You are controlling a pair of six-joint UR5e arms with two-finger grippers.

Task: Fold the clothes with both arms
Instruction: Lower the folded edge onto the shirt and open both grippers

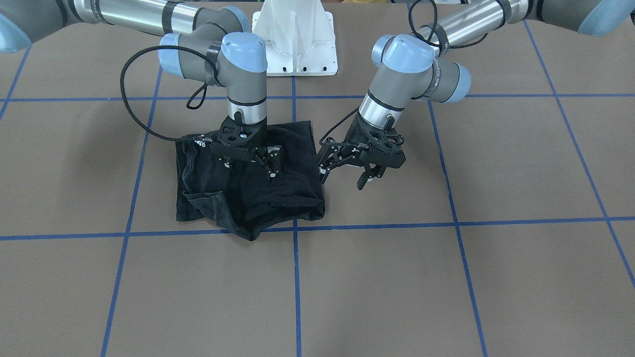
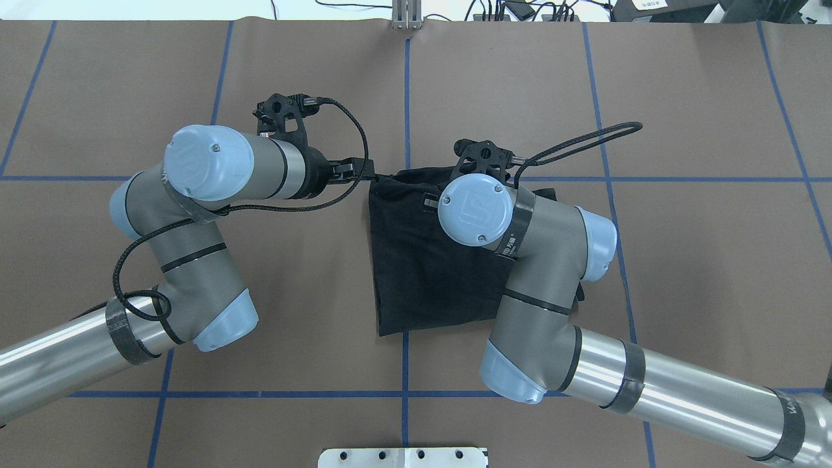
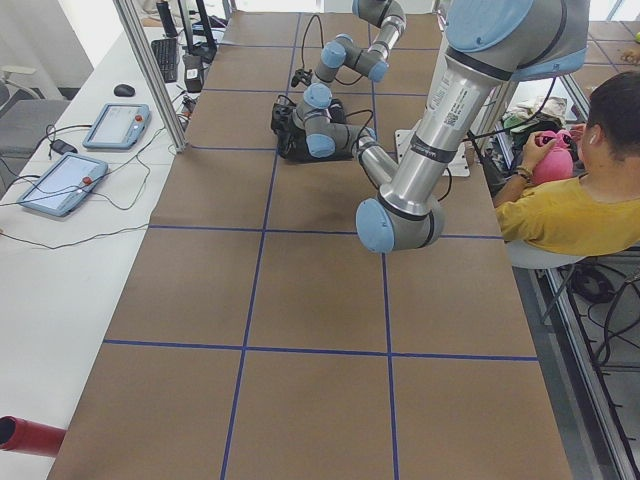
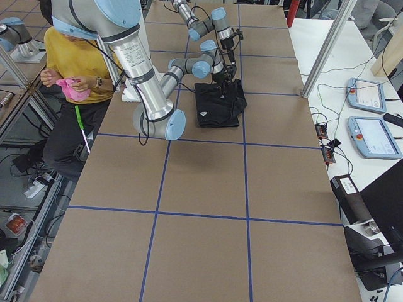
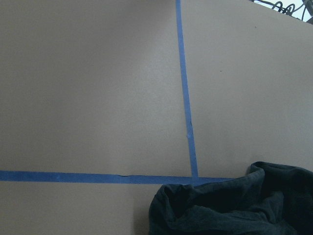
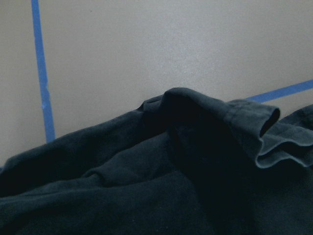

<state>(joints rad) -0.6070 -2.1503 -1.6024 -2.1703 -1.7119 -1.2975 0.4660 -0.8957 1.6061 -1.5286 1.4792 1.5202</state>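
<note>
The black T-shirt (image 1: 278, 198) lies folded into a rough square on the brown table, with a rumpled sleeve at its near corner and a small white logo (image 1: 200, 143) showing. It also shows in the overhead view (image 2: 422, 273). My right gripper (image 1: 248, 168) hangs just above the shirt's middle, jaws spread, holding nothing. My left gripper (image 1: 343, 177) is open and empty just beside the shirt's edge, low over the table. The left wrist view shows a shirt corner (image 5: 234, 210). The right wrist view shows the folds close up (image 6: 146, 186).
The white base pedestal (image 1: 295, 44) stands behind the shirt. Blue tape lines (image 1: 295, 277) grid the table. A seated person in yellow (image 3: 570, 210) is beside the table on the robot's side. Control tablets (image 4: 371, 135) lie on a side bench.
</note>
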